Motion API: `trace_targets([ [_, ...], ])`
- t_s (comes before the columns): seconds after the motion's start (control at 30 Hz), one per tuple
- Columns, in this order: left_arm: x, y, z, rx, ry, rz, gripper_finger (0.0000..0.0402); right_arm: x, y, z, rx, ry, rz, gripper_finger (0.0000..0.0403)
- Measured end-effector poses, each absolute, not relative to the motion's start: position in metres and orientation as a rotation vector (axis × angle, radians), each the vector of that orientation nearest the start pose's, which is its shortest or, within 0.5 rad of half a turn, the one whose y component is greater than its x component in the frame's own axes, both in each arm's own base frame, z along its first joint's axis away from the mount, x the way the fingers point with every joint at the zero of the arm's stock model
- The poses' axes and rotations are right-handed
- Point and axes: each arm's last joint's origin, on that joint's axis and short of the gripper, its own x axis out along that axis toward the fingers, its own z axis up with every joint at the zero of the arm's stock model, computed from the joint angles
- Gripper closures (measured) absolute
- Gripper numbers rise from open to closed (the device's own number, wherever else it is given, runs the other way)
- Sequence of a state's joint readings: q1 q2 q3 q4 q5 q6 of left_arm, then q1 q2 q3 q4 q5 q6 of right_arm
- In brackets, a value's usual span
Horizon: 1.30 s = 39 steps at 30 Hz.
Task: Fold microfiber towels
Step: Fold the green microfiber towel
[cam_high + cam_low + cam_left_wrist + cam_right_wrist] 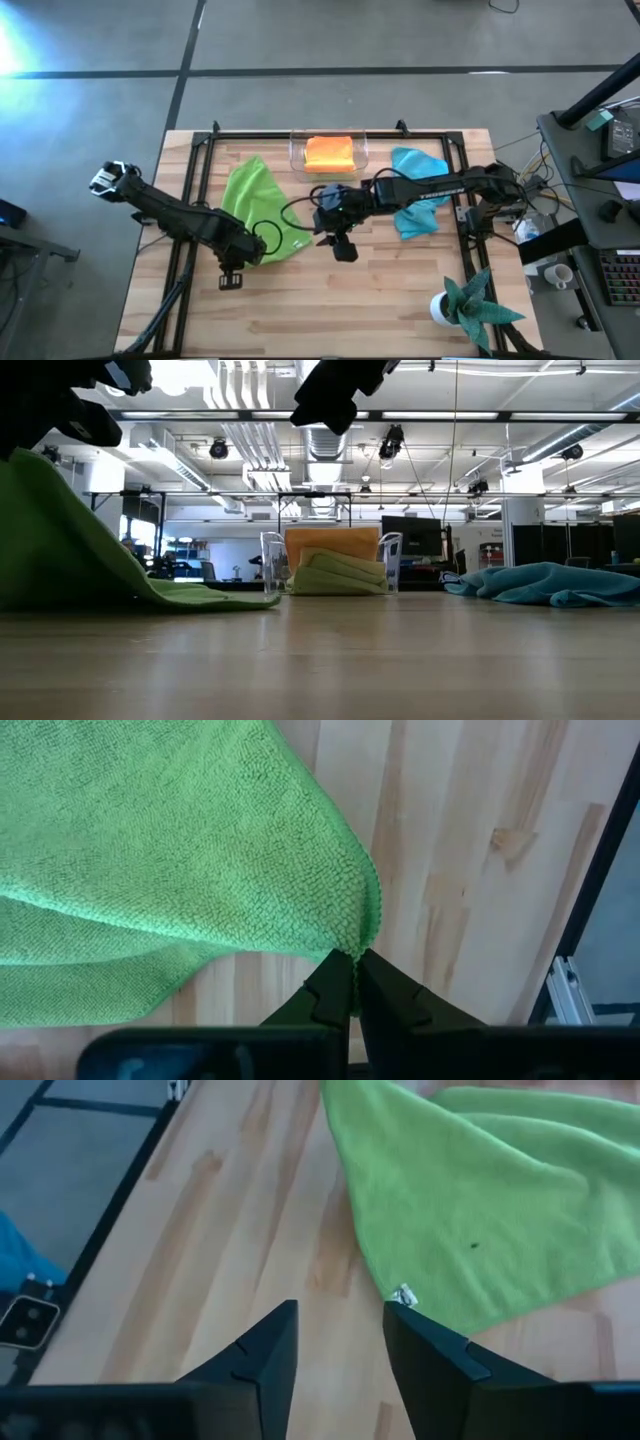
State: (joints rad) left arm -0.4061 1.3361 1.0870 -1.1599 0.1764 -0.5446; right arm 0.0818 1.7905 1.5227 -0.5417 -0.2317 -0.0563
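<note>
My left gripper (356, 982) is pinched tight on one corner of the lime green towel (255, 205), lifting that edge while the rest drapes onto the wooden table (300, 310). My right gripper (340, 1355) hovers just beside the towel's other corner, fingers apart and empty. Behind them a clear bin (362, 152) holds folded orange (329, 153) and green towels; the light blue towel (418, 195) lies crumpled under my right arm.
</note>
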Motion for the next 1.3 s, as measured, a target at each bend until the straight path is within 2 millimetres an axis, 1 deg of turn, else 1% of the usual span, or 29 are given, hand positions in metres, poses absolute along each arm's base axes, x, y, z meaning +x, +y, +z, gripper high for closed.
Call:
trace_targets([
  [0.1,0.206,-0.094,0.263,-0.267,1.495,-0.093,0.0402,0.394,0.042,0.284,-0.007,0.802,0.331,0.0248],
  [0.17,0.205,-0.093,0.266,-0.256,1.483,-0.109,0.0402,0.396,0.044,0.28,-0.019,0.807,0.337,0.0244],
  [0.33,0.204,-0.093,0.28,-0.237,1.423,-0.144,0.0401,0.406,0.046,0.259,-0.034,0.845,0.343,0.0234],
  [0.5,0.2,-0.09,0.291,-0.226,1.359,-0.127,0.0401,0.414,0.048,0.249,-0.049,0.836,0.351,0.0236],
  [0.63,0.197,-0.089,0.294,-0.229,1.348,-0.13,0.0401,0.419,0.048,0.236,-0.086,0.86,0.359,0.0238],
  [0.83,0.197,-0.089,0.294,-0.229,1.344,-0.131,0.0401,0.431,0.049,0.201,-0.115,0.918,0.369,0.0234],
  [0.9,0.197,-0.089,0.295,-0.229,1.343,-0.131,0.0401,0.434,0.05,0.192,-0.113,0.929,0.369,0.0235],
  [1.13,0.198,-0.089,0.295,-0.234,1.327,-0.135,0.0401,0.446,0.051,0.17,-0.117,0.924,0.37,0.0234],
  [1.3,0.199,-0.089,0.301,-0.242,1.291,-0.147,0.0401,0.457,0.052,0.161,-0.124,0.892,0.36,0.0234],
])
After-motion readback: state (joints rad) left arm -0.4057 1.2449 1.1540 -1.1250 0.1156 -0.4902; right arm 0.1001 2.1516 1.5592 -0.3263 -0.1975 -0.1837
